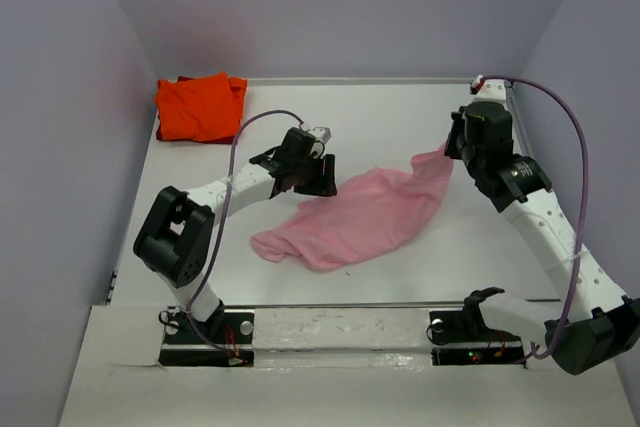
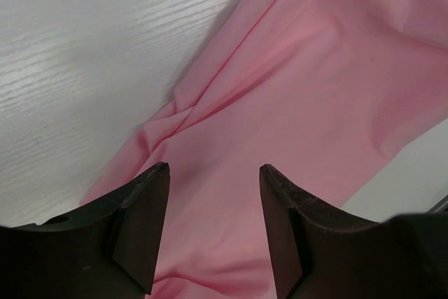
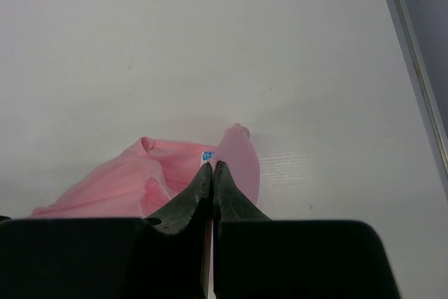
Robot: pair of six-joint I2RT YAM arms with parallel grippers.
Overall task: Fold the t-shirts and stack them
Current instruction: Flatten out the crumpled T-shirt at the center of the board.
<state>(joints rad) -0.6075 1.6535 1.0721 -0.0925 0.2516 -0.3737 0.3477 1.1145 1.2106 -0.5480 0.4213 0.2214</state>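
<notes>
Pink t-shirt (image 1: 355, 217) bunched: right gripper (image 3: 212, 164) pinched shut on its collar edge, at the very tips; left gripper (image 2: 213, 167) open, holding nothing, cloth under and between jaws. Risks: tip pinch could slip if pulled; left may close on doubled folds.

One pink t-shirt (image 1: 350, 217), one orange-red t-shirt (image 1: 198, 107), one left pincer (image 2: 213, 167), one right pincer (image 3: 212, 164), one table (image 1: 400, 117)

Top external looks down from above and behind the arm bases, whole table (image 1: 400, 117) in frame. Left wrist view sits close behind the left gripper (image 2: 213, 167), facing down past its tips. Right wrist view sits behind the right gripper (image 3: 212, 164), facing forward and down. All three share the pink t-shirt (image 2: 315, 68).
</notes>
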